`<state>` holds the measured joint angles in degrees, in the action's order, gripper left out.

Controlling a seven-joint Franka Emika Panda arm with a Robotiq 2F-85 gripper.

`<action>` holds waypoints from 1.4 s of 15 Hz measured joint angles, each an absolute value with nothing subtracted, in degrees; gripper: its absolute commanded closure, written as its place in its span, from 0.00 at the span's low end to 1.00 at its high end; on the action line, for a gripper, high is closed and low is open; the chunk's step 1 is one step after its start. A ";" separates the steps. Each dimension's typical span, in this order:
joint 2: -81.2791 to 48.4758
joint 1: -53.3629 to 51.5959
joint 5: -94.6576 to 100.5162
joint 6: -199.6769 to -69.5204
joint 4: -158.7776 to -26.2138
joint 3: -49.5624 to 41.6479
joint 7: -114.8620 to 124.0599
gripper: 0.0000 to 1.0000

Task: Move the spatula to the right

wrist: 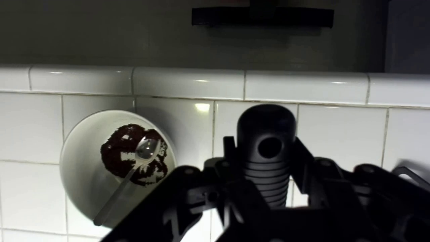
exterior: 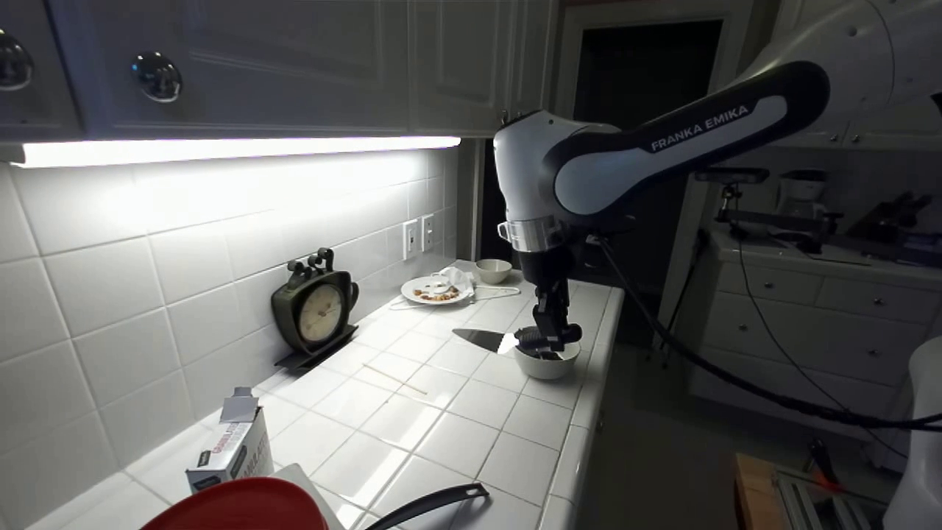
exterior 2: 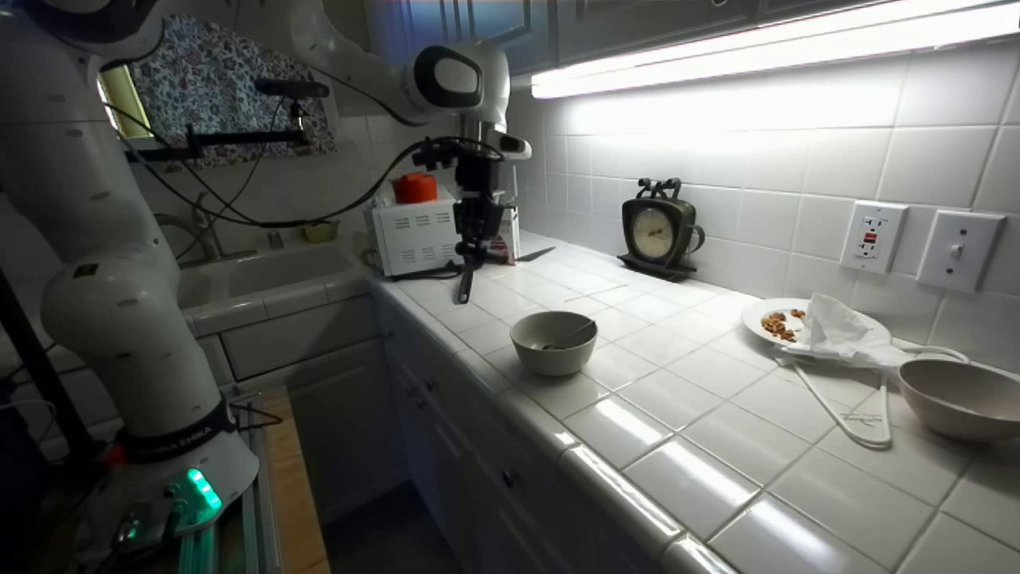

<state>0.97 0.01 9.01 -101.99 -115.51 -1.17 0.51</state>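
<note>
The spatula has a silvery-grey wedge blade [exterior: 478, 338] and a black ribbed handle [wrist: 268, 174]. My gripper [wrist: 263, 144] is shut on the handle, with a finger on each side of it. The handle's end points toward the counter's front edge. The blade reaches toward the wall; it also shows in an exterior view [exterior 2: 535, 253] and is hidden behind the gripper in the wrist view. The gripper [exterior: 557, 338] holds the spatula level above the white tiled counter. It also shows in an exterior view [exterior 2: 472, 253].
A bowl [exterior 2: 552, 344] with dark residue and a spoon [wrist: 122, 188] stands beside the gripper. A red pan [exterior: 243, 508] with a dark handle [exterior: 434, 504], a box [exterior: 235, 445], a scale [exterior: 316, 313], a plate [exterior 2: 765, 315] and another bowl [exterior 2: 956, 399] stand along the counter.
</note>
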 measured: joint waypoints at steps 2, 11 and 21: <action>0.96 1.80 8.93 -100.21 -114.27 -2.94 -3.26 0.84; 3.14 11.25 8.84 -95.75 -111.73 -12.88 -14.79 0.84; -4.44 17.97 7.75 -100.40 -107.21 -19.07 -18.87 0.84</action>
